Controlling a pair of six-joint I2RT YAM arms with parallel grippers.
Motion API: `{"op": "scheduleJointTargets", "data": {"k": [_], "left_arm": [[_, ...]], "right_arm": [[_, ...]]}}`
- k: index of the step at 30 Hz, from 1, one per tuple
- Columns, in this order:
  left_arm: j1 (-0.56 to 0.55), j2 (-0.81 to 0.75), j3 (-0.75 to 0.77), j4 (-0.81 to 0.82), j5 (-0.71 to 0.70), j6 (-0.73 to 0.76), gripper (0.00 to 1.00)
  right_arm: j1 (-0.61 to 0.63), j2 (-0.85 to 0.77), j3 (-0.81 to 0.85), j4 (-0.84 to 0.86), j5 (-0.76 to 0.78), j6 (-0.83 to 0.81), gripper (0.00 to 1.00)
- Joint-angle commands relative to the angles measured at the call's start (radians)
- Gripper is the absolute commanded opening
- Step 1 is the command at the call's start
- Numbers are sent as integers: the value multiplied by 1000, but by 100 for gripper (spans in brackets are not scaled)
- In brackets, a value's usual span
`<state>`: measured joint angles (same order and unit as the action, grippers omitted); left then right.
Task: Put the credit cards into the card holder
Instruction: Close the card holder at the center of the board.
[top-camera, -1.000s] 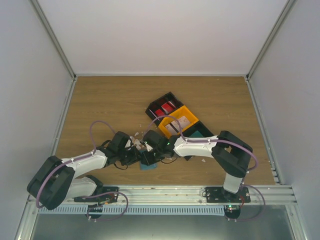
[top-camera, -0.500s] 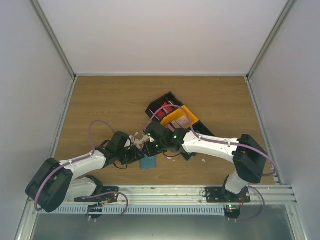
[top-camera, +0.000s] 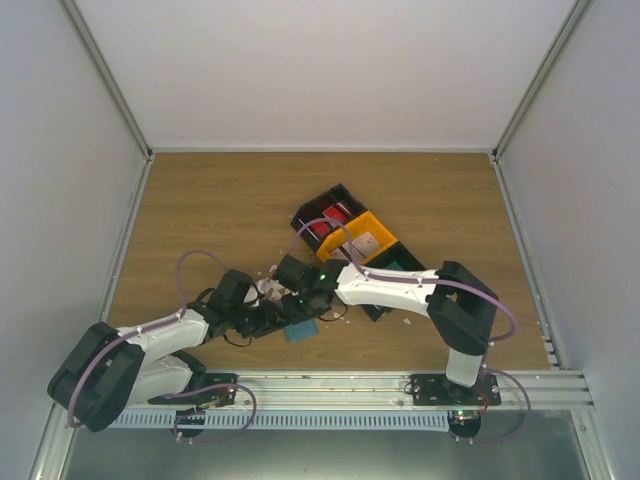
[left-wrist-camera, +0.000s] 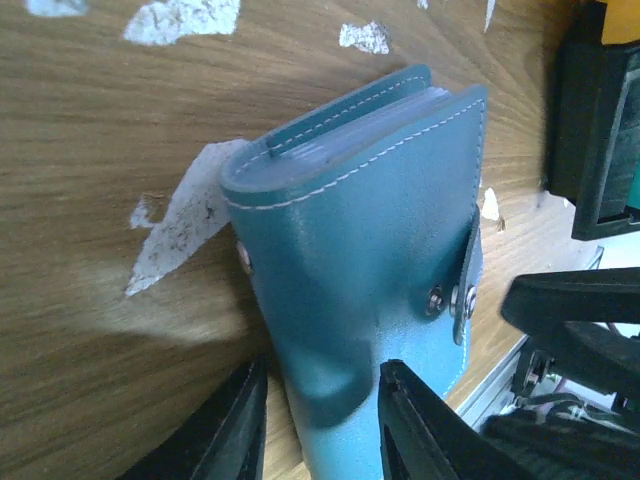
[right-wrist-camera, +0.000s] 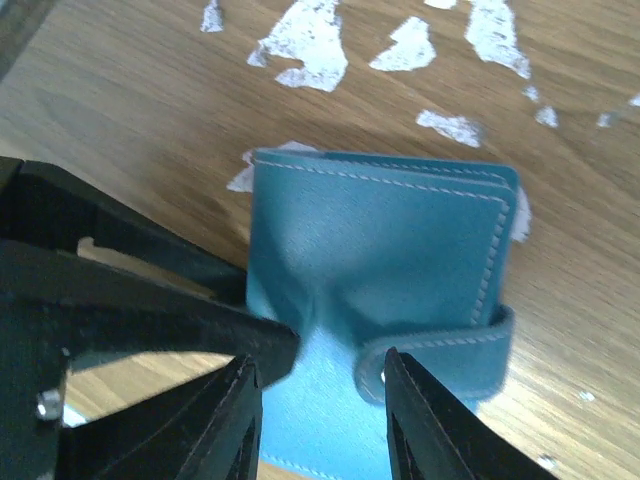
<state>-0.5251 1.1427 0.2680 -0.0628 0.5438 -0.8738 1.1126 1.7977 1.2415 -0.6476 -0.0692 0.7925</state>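
Wood-grain worktop (top-camera: 220, 200) inside white walls (top-camera: 330, 70), flecked with white scraps (right-wrist-camera: 305, 40). The shut card holder (right-wrist-camera: 380, 240) lies by the near edge. The left gripper (left-wrist-camera: 322, 372) straddles its end, grip unclear. The right gripper (right-wrist-camera: 320, 362) hangs half-spread over it. Red credit cards (top-camera: 328, 218) sit in a black tray (top-camera: 341, 188), small and hard to count.

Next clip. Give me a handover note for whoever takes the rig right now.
Fingers of the left gripper stand parted over the card holder, not clamping it; the right gripper likewise.
The card holder lies folded shut on the table.
The red cards sit in the black tray, a white card in the orange tray.
Done: unclear whether any card is inside.
Left: open the holder, fetch the cards, slot them in.
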Motion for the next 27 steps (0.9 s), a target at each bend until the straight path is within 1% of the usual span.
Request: {"op": "scheduleJointTargets", "data": {"k": [1,5,9,14,16,18,22,25,27], "left_arm": [[14,43,-29,60,65,29,33],[22,77,-41,126,83,6,29],[22,92,-51,159,81,-2,29],[22,96,-57,175,76,0,29],[22,95,-62,180,73,1,29],[22,95,-64,181,73,4,29],[22,88,-64,179,73,14,28],[22,85,-61,176,70,22,29],[23,84,-62,177,70,23,29]], "right_arm": [[29,74,69,-70,62,24,36],[36,105,85,-117,123,41,35],[44,118,84,-125,148,26,34],[55,136,94,-147,162,26,24],[58,133,85,-141,159,33,17],[59,126,82,-139,156,40,12],[61,94,76,-143,173,78,7],[61,76,62,-127,170,100,8],[61,72,56,-112,156,103,15]]}}
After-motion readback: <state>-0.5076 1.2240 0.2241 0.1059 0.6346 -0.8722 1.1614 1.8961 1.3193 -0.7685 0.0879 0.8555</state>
